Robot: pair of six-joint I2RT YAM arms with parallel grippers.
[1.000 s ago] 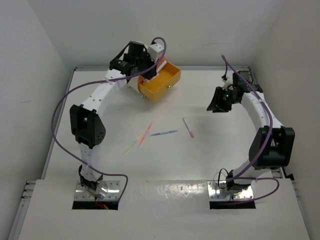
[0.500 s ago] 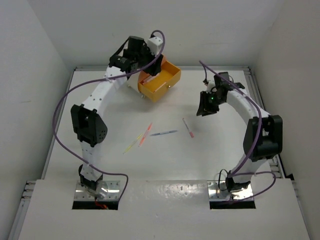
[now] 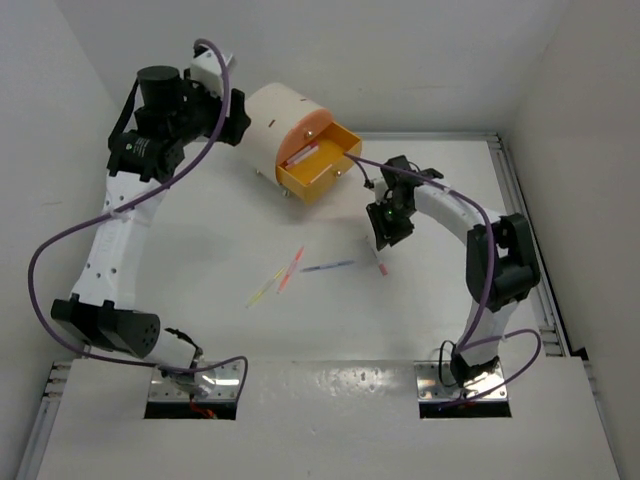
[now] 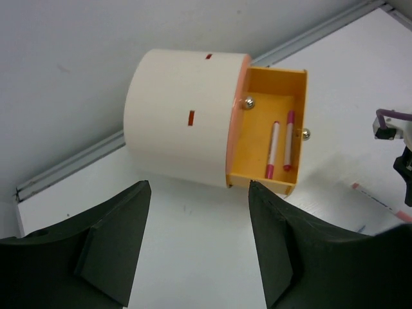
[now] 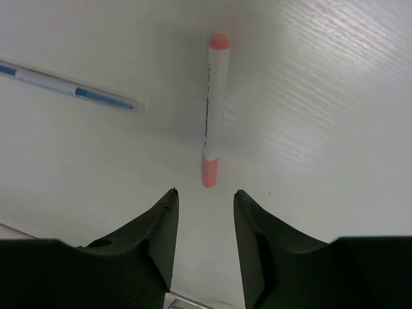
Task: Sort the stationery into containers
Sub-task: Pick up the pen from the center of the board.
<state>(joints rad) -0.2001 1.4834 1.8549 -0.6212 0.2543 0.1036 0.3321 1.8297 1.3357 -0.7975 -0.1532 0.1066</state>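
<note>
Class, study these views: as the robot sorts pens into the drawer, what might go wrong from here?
1. The right gripper sits near the pink pen's end; an end grip may let it swing.
2. The blue pen lies close and might get nudged.
3. The drawer already holds two pens; a third dropped askew may catch the rim.

White table [image 3: 200, 250]; plain white walls [image 3: 400, 60] around.
</note>
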